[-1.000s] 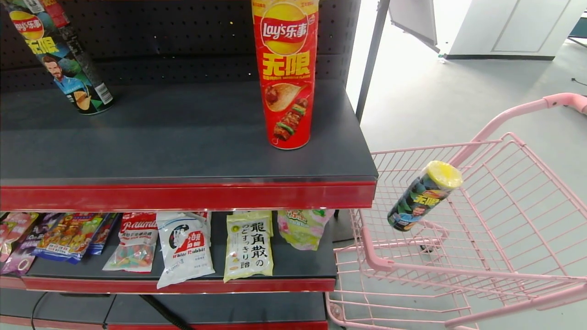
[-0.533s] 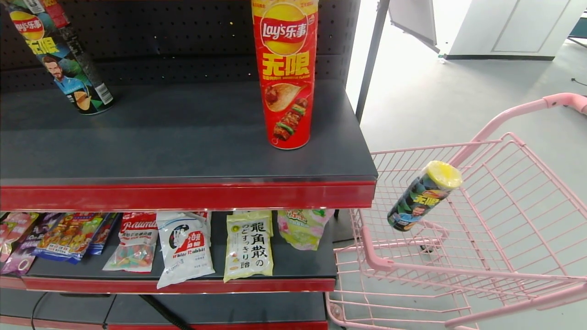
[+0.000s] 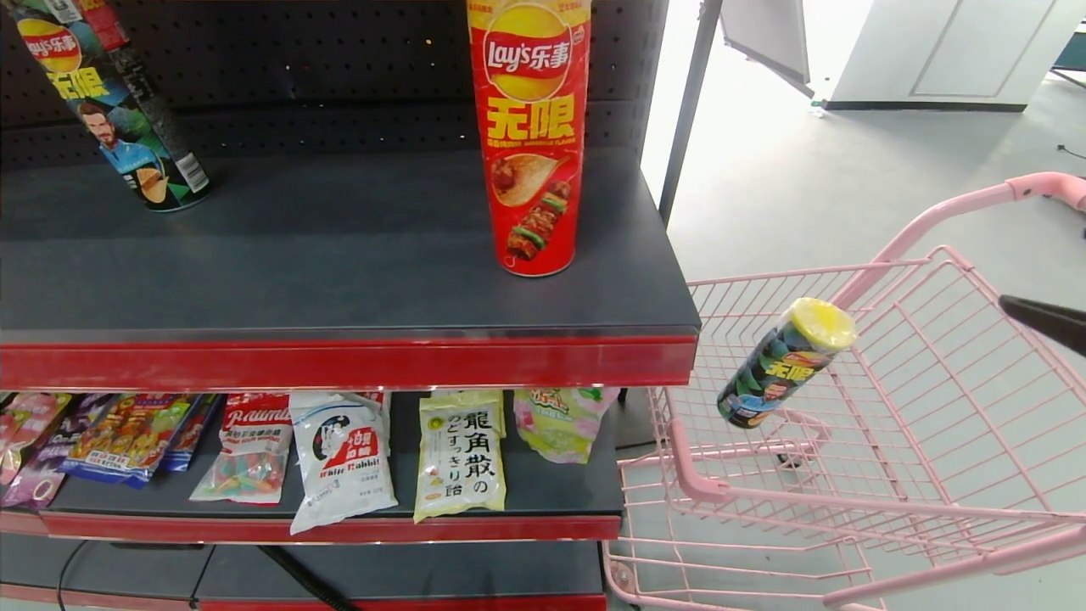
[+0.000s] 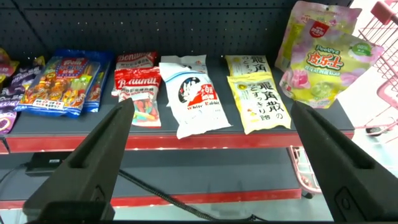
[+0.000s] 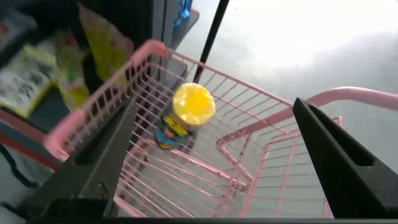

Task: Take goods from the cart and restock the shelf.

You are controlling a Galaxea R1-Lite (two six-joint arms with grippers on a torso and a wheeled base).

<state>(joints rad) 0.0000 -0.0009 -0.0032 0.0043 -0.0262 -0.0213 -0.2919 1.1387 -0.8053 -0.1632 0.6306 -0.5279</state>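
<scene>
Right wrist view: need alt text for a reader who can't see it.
A dark cylindrical chip can with a yellow lid leans inside a pink wire shopping cart, framed between the open black fingers of the right gripper. Snack bags lie on a dark shelf beside the cart.

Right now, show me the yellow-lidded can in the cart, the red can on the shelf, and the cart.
yellow-lidded can (image 3: 776, 373), head view, on its printed side below the lid.
red can (image 3: 533, 144), head view, on the middle of its label.
cart (image 3: 1048, 182), head view, on its pink handle.
</scene>
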